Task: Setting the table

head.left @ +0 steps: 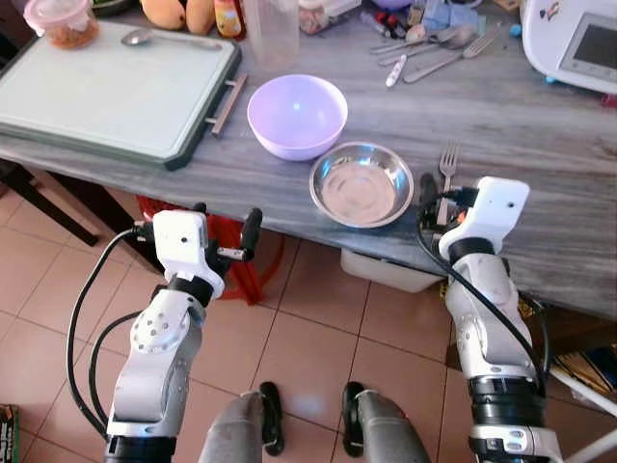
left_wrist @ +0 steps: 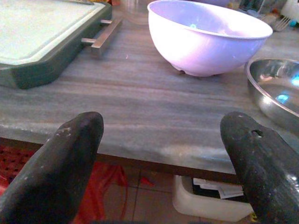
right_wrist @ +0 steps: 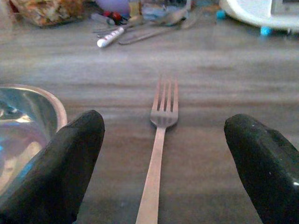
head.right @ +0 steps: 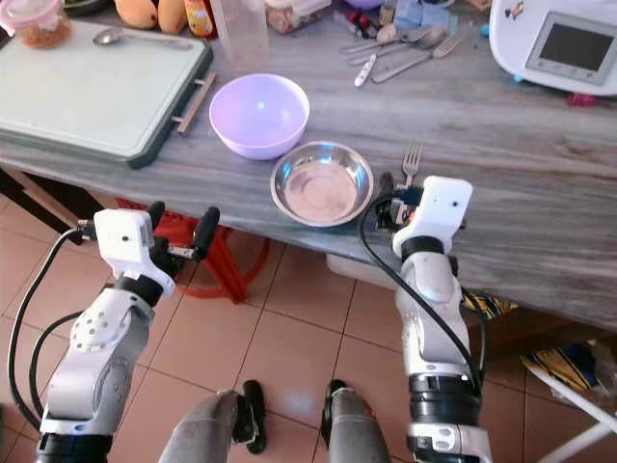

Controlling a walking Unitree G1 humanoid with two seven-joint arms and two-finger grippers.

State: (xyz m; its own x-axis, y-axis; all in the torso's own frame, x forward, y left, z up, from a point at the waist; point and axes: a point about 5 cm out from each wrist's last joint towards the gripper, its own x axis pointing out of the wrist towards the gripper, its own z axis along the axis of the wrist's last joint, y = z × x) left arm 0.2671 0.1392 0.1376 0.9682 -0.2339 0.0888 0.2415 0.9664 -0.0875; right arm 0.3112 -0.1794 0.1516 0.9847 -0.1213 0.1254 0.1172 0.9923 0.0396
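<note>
- A grey wood-grain table [head.left: 521, 125] is seen above a floor of reddish tiles [head.left: 308, 338], with a white bin [head.left: 386, 270] and something red [head.left: 236, 256] tucked beneath its near edge.
- A pale green cutting board [head.left: 106, 92] with a dark rim and a metal handle is laid on the table's left part; a spoon [head.left: 159, 39] and a lidded food container [head.left: 60, 19] rest on its far end.
- A lilac bowl [head.left: 297, 114] is placed just beside the board, and a steel bowl [head.left: 361, 183] sits near it, close to the table's front edge; whether the two bowls touch cannot be told.
- A fork [head.left: 446, 174] is laid flat on the table just to the right of the steel bowl, tines pointing away from the robot.
- The right gripper [right_wrist: 163, 154] is held low over the table's front edge with its jaws spread wide, released, one finger on each side of the fork's handle; nothing is grasped.
- The left gripper [left_wrist: 163, 158] is held off the table, in front of its edge and over the floor, jaws likewise parted and empty, pointed toward the lilac bowl.
- Loose cutlery [head.left: 429, 48] is scattered at the table's far side, and a white appliance [head.left: 578, 39] with a screen stands at the far right corner.
</note>
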